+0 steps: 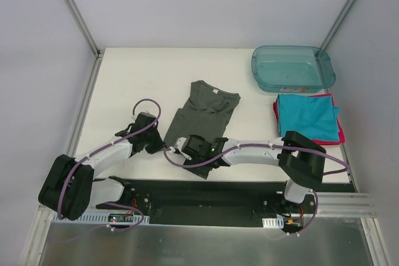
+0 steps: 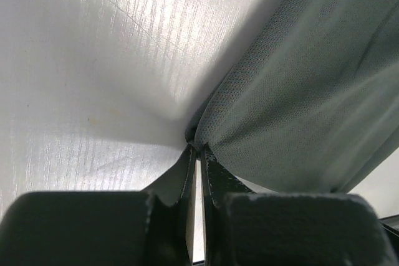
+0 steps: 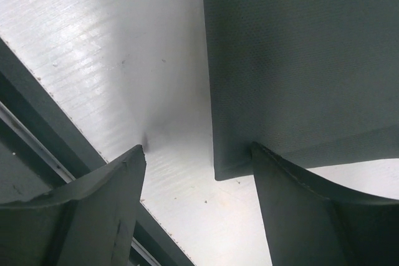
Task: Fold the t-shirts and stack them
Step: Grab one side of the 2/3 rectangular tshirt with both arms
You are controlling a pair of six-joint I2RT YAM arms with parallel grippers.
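Observation:
A dark charcoal-grey t-shirt lies spread at the table's middle, collar toward the back. My left gripper is at its near left edge. In the left wrist view that gripper is shut, pinching the edge of the grey cloth, which bunches at the tips. My right gripper reaches over the shirt's near end. In its wrist view it stands open, a corner of the grey shirt lies between the fingers, and the right finger sits over the cloth. A folded teal t-shirt rests on a red-pink one at the right.
A translucent teal plastic tub stands at the back right, just behind the folded stack. The black mounting rail runs along the near edge between the arm bases. Grey walls and metal posts frame the white table.

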